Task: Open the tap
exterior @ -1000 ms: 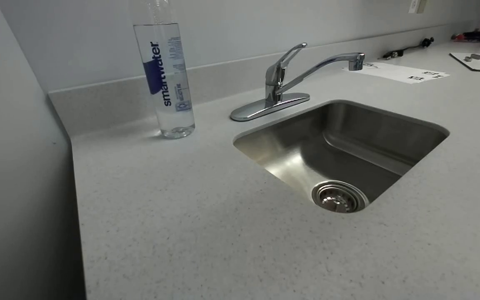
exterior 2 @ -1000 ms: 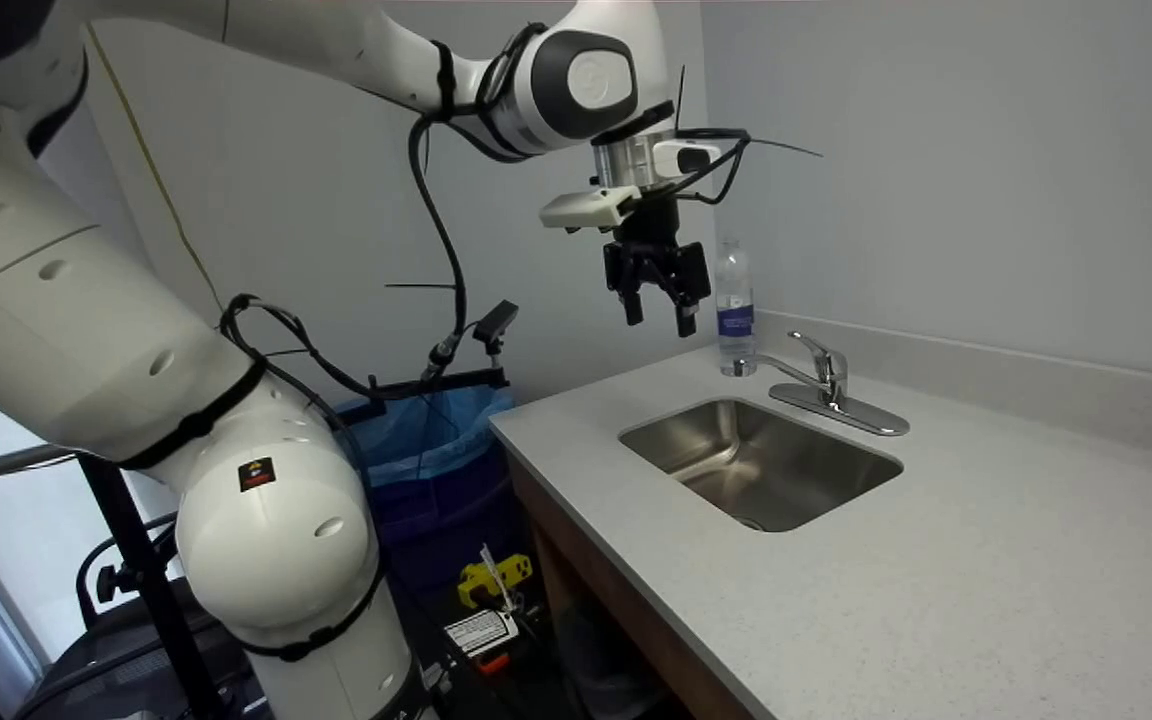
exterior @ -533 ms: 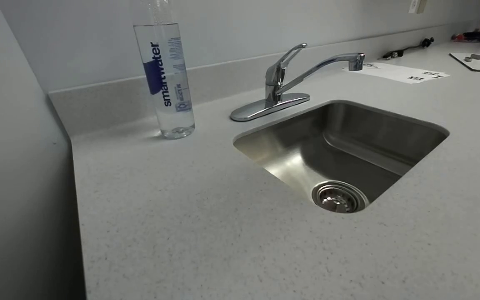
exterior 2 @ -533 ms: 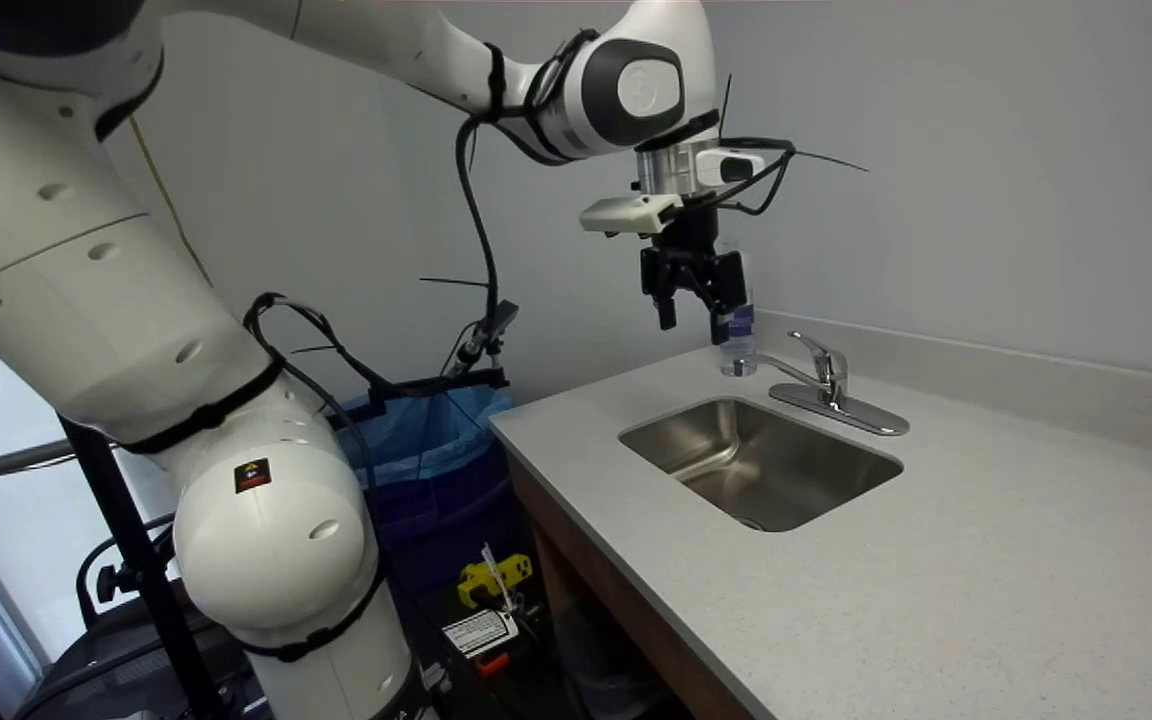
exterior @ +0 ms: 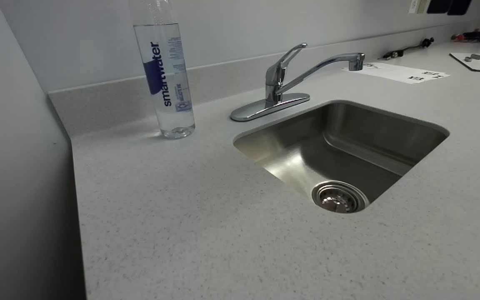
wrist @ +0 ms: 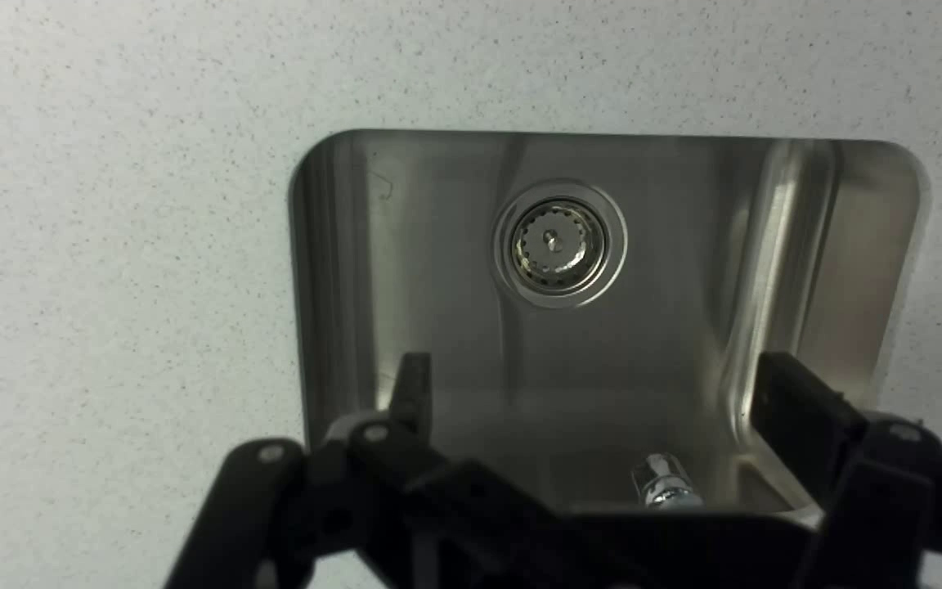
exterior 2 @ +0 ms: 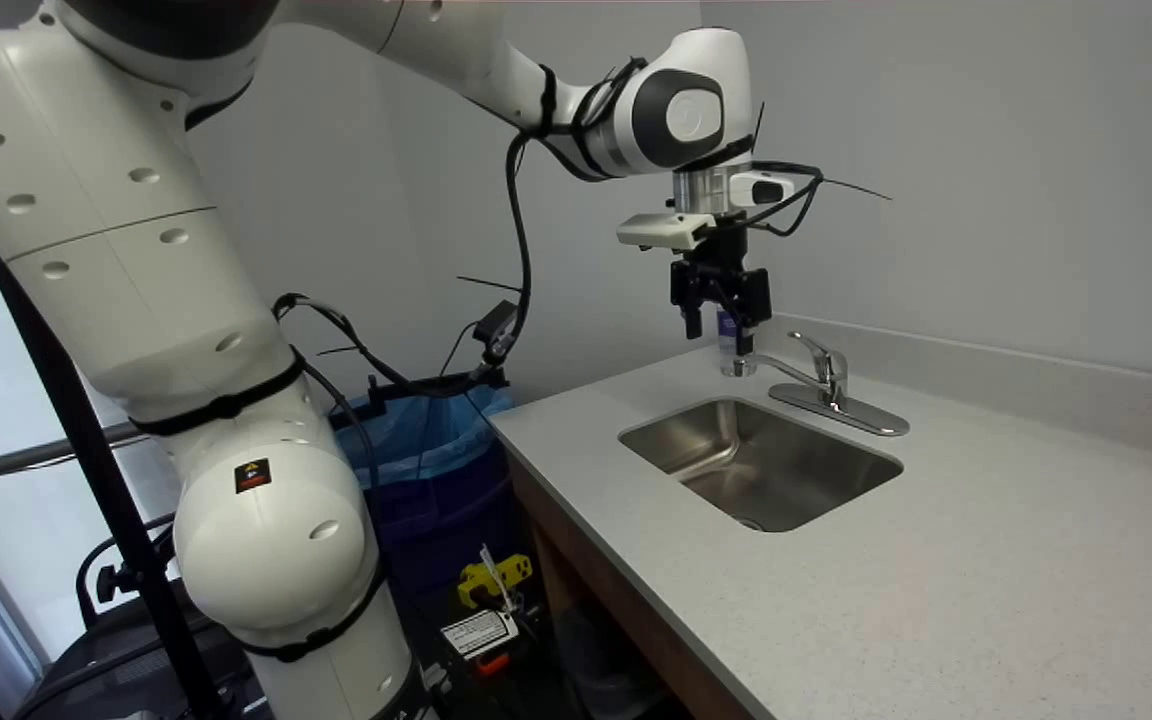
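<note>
The tap [exterior: 273,89] is chrome, with an oval base plate, a low curved spout and a short lever slanting up on top. It stands behind the sink and also shows in an exterior view [exterior 2: 829,378]. No water shows at its spout. My black gripper [exterior 2: 719,338] is open and empty, pointing down above the far end of the sink area, apart from the tap. In the wrist view the gripper [wrist: 594,368] has its fingers wide apart over the sink. Only the tap's spout tip [wrist: 665,483] shows there; its lever and base are hidden.
A steel sink [exterior: 444,131] with a drain [wrist: 559,244] is set in the grey counter [exterior 2: 986,560]. A tall clear water bottle [exterior: 167,79] stands beside the tap; it is partly behind my gripper in an exterior view. A wall and backsplash [exterior 2: 1016,370] run behind the tap.
My arm and open gripper have moved right, then lower, in an exterior view. Dark shapes, likely gripper parts, now show at the top right in an exterior view. The tap has not moved.
</note>
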### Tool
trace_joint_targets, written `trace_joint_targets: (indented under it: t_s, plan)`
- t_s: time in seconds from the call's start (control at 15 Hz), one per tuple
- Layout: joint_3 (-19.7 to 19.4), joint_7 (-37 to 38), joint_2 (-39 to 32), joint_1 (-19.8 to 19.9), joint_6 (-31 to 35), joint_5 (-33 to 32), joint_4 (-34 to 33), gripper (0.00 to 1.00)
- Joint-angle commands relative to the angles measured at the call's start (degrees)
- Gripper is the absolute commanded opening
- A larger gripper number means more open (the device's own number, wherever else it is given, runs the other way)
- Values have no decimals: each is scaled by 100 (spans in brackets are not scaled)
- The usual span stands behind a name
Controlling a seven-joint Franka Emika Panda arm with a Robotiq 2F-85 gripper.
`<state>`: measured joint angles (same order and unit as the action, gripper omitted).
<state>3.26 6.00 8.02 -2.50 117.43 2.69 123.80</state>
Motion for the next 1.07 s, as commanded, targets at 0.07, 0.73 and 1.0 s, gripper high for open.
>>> trace_joint_targets:
  t_s: [0.07, 0.73, 1.0]
  plan:
    - [-4, 3, -20, -3, -18, -2, -46, 100]
    - [-43, 42, -234, 22, 59, 67, -212, 100]
    - [-69, 24, -580, 20, 297, 110, -463, 100]
